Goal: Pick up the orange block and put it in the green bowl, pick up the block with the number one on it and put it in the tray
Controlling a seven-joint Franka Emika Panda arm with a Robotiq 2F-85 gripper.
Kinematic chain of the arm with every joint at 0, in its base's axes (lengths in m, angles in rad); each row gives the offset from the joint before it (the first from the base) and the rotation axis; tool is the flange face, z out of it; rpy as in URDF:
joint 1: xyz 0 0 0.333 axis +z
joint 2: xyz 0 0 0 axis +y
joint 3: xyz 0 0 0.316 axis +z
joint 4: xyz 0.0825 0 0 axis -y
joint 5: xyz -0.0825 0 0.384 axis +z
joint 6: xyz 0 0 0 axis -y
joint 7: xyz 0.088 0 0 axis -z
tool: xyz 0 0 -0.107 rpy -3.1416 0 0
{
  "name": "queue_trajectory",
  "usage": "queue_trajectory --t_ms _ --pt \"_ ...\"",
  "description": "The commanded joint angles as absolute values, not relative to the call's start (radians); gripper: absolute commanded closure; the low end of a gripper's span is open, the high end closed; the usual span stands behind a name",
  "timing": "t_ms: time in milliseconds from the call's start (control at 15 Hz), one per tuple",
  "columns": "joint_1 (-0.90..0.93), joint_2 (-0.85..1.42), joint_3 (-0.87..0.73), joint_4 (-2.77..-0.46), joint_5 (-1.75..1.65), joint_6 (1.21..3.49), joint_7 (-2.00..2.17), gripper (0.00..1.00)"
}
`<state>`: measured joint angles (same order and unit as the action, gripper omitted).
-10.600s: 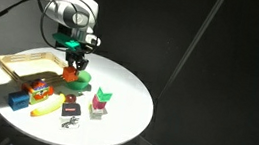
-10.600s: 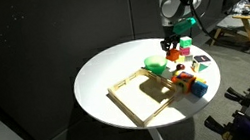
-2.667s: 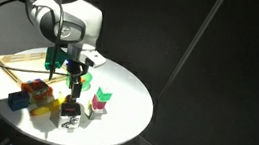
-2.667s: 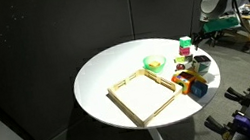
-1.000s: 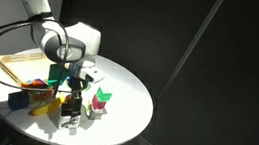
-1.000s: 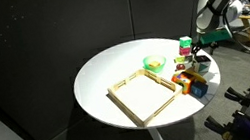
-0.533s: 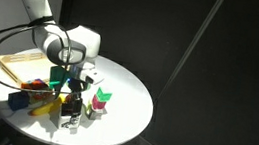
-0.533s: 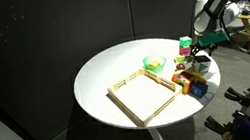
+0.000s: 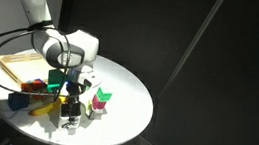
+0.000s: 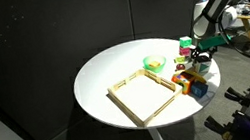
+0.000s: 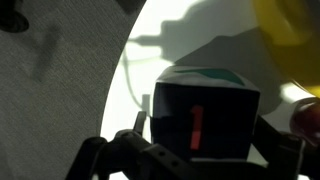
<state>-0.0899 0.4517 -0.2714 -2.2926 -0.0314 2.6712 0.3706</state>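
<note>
In the wrist view a dark cube with a red number one (image 11: 205, 120) on its face fills the middle, standing on the white table. My gripper (image 11: 205, 152) is open, with one finger (image 11: 138, 150) at each side of the cube and small gaps showing. In both exterior views the gripper (image 9: 71, 110) (image 10: 202, 61) hangs low over that block (image 9: 70, 121) at the table's edge. The green bowl (image 10: 155, 64) sits beside the wooden tray (image 10: 145, 97) (image 9: 15, 64). I can make out the orange block inside the bowl.
A pink-and-green block (image 9: 100, 101) stands close to the gripper. A blue block (image 9: 15, 98), a multicoloured block (image 9: 35, 88) and a yellow piece (image 9: 46, 108) lie between the gripper and the tray. The round table's edge (image 9: 110, 141) is near.
The gripper has come down a little closer over the number-one block. Its jaws have opened and let go of the orange block.
</note>
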Motion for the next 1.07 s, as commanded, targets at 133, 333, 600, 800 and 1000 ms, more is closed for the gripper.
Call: queue_trajectory --t_ms 133,333,600,800,1000 --pt "-0.076 0.463 -0.289 -2.279 -0.033 2.655 0.379 0.34" --pt "-0.072 0.445 -0.288 -2.286 -0.045 2.636 0.357 0.46" --pt "-0.066 0.415 -0.286 -2.302 -0.079 2.618 0.308 0.69" --pt "-0.065 0.396 -0.283 -2.310 -0.110 2.598 0.269 0.77" --pt "-0.066 0.376 -0.283 -2.316 -0.133 2.578 0.244 0.85"
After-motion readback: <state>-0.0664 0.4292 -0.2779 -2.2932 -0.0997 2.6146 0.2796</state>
